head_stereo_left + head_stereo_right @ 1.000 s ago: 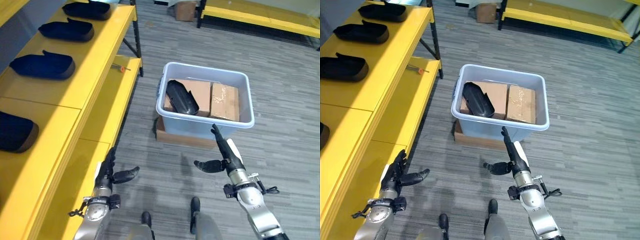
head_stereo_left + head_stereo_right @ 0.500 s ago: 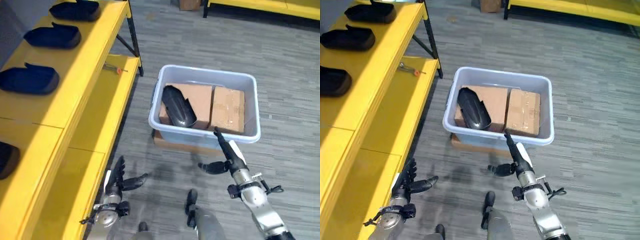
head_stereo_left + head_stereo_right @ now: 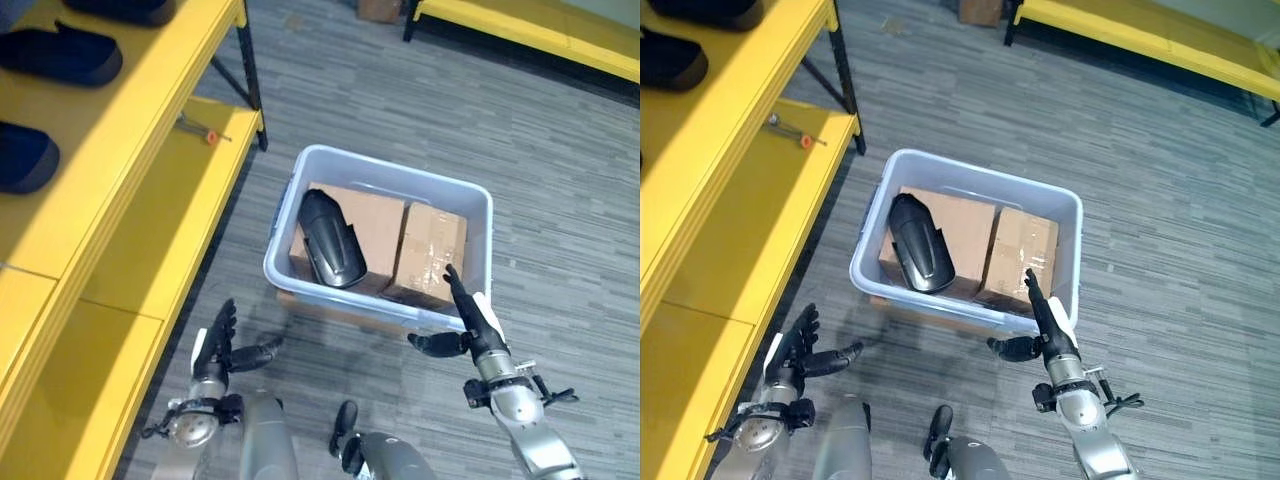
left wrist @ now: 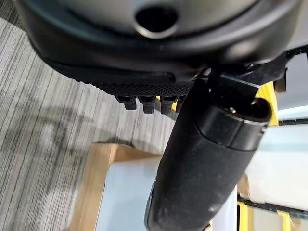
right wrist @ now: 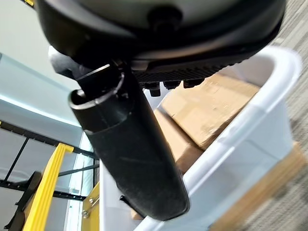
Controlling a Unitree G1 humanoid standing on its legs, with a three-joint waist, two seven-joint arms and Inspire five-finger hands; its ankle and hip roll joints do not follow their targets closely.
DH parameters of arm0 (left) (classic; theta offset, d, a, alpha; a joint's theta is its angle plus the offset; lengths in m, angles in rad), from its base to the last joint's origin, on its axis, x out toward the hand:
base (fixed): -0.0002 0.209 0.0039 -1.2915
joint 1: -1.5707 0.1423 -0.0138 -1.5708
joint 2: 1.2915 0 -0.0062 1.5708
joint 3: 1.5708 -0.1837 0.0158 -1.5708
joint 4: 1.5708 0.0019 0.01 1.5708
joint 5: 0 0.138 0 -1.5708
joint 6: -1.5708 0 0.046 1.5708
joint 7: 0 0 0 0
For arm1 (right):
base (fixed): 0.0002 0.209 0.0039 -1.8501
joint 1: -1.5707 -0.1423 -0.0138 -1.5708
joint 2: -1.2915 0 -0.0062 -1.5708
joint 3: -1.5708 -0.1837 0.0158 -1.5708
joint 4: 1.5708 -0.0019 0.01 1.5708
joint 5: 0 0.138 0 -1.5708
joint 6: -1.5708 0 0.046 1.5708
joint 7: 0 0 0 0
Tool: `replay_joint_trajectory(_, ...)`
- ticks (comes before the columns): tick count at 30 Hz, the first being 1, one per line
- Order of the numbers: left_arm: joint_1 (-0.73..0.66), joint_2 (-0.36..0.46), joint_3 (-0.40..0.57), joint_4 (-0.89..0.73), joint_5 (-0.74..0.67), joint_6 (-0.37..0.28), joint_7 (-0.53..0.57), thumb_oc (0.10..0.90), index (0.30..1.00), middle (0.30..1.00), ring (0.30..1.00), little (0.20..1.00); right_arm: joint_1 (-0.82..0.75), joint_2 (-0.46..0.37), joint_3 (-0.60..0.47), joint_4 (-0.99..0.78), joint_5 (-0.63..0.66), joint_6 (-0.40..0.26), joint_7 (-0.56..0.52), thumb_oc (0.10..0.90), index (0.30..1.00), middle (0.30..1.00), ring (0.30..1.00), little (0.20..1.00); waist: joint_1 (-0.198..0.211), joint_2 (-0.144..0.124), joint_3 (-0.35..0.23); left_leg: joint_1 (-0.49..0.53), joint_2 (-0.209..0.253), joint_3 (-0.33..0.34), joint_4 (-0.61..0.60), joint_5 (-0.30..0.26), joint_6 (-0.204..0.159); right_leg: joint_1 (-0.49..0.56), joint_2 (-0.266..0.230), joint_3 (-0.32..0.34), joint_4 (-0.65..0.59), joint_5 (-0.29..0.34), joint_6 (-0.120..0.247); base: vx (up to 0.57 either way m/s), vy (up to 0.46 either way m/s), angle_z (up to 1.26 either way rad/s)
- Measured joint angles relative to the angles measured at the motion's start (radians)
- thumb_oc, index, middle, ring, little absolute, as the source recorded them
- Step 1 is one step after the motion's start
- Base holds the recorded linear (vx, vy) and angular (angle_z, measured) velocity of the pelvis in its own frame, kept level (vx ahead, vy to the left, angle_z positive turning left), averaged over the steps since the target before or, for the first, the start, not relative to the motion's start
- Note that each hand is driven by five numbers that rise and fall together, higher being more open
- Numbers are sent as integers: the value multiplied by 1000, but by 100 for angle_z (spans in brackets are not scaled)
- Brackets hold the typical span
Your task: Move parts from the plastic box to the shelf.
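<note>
Carpeted floor (image 3: 560, 180) carries a pale grey plastic box (image 3: 478, 205), which sits on a flat brown board (image 4: 91, 183). Inside the box lie two brown cardboard cartons (image 3: 430, 250), side by side, and one black moulded part (image 3: 332, 252) rests tilted across the carton nearer the shelf. The yellow shelf (image 3: 150, 130) runs along the robot's left; more black parts (image 3: 62, 55) sit on its upper level, and a small tool with an orange tip (image 3: 200, 128) lies on the lower level.

The right hand (image 3: 478, 325) hovers at the near rim of the box, by the corner away from the shelf, its fingers straight and pointing over the rim, thumb spread out to the side; it holds nothing. In its wrist view the thumb (image 5: 130, 144) stands out in front of the box wall and cartons.

The left hand (image 3: 222, 345) hangs low over the floor between the shelf and the box, well apart from the box, fingers relaxed and spread, empty.
</note>
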Motion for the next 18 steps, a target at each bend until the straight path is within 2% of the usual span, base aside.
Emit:
replay_joint_trajectory(1,0,5,0,14,0,1,0,900,1000,1000,1000,1000,-5,3,2,-1,0,-1,-4,900,1000,1000,1000,1000,-1,9,3,57,23,-20,-235,31,-20,16,1,9,-7,1,16,175,384,-25)
replay_joint_trajectory(2,-7,1,0,32,1,8,1,900,1000,1000,1000,1000,-5,3,-4,-1,0,-1,-4,900,1000,1000,1000,1000,-7,24,17,77,39,-12,-282,55,-21,39,-2,25,-8,2,34,161,381,-36)
replay_joint_trajectory(3,-8,-7,-2,50,1,13,1,900,1000,1000,1000,1000,-4,3,-8,-2,-1,-1,-4,900,1000,1000,1000,1000,-6,34,21,92,39,8,-255,62,-15,58,-16,34,-13,4,51,96,325,-42)
replay_joint_trajectory(4,8,-11,-31,59,1,22,0,900,1000,1000,1000,1000,26,-8,-27,-37,-3,-1,-7,900,1000,1000,1000,1000,-16,68,9,123,8,81,-193,66,-4,81,-51,52,-11,-7,103,64,336,-40)
replay_joint_trajectory(5,29,-24,-43,34,1,18,-1,900,1000,1000,1000,1000,57,-50,-29,-65,-3,-3,-10,900,1000,1000,1000,1000,-30,109,-10,149,-6,70,-219,113,-17,76,-57,64,-1,-14,133,27,331,-31)
replay_joint_trajectory(6,18,-10,-38,25,1,12,0,900,1000,1000,1000,1000,65,-28,-32,-63,-4,0,-8,900,1000,1000,1000,1000,-37,80,-8,148,-47,94,-214,138,-10,60,-110,80,9,-12,152,19,303,-23)
replay_joint_trajectory(7,10,19,-35,9,1,12,1,900,1000,1000,1000,1000,80,0,-32,-74,-4,0,-9,900,1000,1000,1000,1000,-35,48,-15,149,-94,129,-230,147,23,36,-163,92,17,-9,159,-11,236,-16)
replay_joint_trajectory(8,-3,49,-36,7,1,12,-1,900,1000,1000,1000,1000,84,15,-29,-76,-4,0,-7,900,1000,1000,1000,1000,-35,30,-12,146,-133,154,-236,150,49,20,-201,94,25,2,161,-6,158,-17)
replay_joint_trajectory(10,-33,84,-28,7,1,11,5,900,1000,1000,1000,1000,71,31,-11,-73,-4,4,-5,900,1000,1000,1000,1000,-30,17,-9,142,-178,190,-235,137,83,-4,-253,92,26,40,157,-5,122,-20)
replay_joint_trajectory(11,-43,90,-18,7,1,11,6,900,1000,1000,1000,1000,62,35,9,-72,-4,4,-4,900,1000,1000,1000,1000,-31,18,-6,142,-193,195,-235,137,91,-9,-267,89,23,53,159,-2,141,-18)
replay_joint_trajectory(14,-66,107,15,5,1,5,28,900,1000,1000,1000,1000,47,36,25,-72,-19,2,3,900,1000,1000,1000,1000,-16,17,6,143,-210,213,-227,119,117,-1,-256,87,-28,63,173,-14,91,-10)
replay_joint_trajectory(15,-69,110,20,-5,1,2,39,900,1000,1000,1000,1000,36,34,22,-72,-29,2,2,900,1000,1000,1000,1000,-5,0,18,141,-229,224,-220,111,121,3,-260,77,-43,61,186,-18,48,-7)
replay_joint_trajectory(18,-49,104,13,-18,1,-1,42,900,1000,1000,1000,1000,10,34,16,-69,-42,2,0,900,1000,1000,1000,1000,-9,-3,56,114,-223,220,-197,101,111,1,-253,79,-58,78,219,-30,18,0)
